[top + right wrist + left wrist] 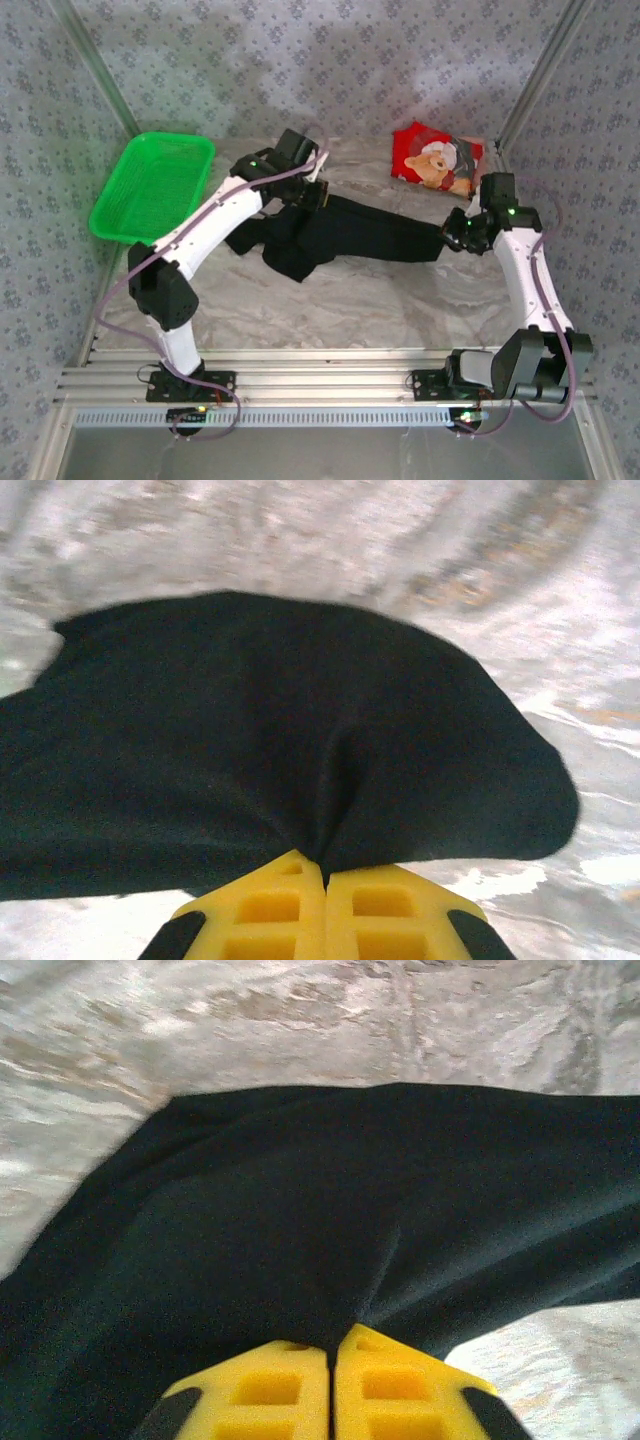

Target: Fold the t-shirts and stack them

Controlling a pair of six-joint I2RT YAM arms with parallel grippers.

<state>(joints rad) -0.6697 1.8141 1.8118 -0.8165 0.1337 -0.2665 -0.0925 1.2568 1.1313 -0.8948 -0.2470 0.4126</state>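
Note:
The black t-shirt (365,236) hangs stretched in a band between my two grippers, well above the marble table (380,300). My left gripper (316,196) is shut on its left end, where bunched cloth droops to the tabletop. In the left wrist view the yellow fingertips (290,1360) of my left gripper (333,1340) pinch a pleat of the black t-shirt (350,1210). My right gripper (452,236) is shut on the right end. The right wrist view has the right gripper (323,866) clamped on a gathered fold of the black t-shirt (280,730). The red t-shirt (437,158) with its bear print lies folded at the back right.
A green mesh basket (155,185) sits at the back left, beside the left arm. Patterned walls close the table at the back and sides. Bare marble lies in front of the black shirt, toward the arm bases.

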